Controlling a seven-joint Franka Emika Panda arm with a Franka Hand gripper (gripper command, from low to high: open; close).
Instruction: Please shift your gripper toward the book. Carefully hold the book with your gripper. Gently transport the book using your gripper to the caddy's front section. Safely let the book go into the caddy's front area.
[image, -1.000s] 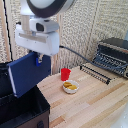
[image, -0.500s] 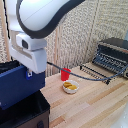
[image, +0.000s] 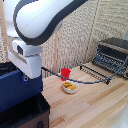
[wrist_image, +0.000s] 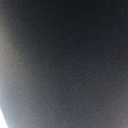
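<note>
Here, on the pale wooden plank tabletop before a woven beige wall, the white boxy gripper is seen clamped on the thin navy-blue hardcover book, held above the black fabric caddy.

A dark, grainy, blue-grey surface fills almost the whole wrist view, too close and too blurred to tell what it is. Its tone is deepest along one edge and through the middle, and it lightens gradually toward the far side. Beside that dark surface, at one corner, lies a narrow pale, whitish sliver, also out of focus; no fingers or edges can be made out.
</note>
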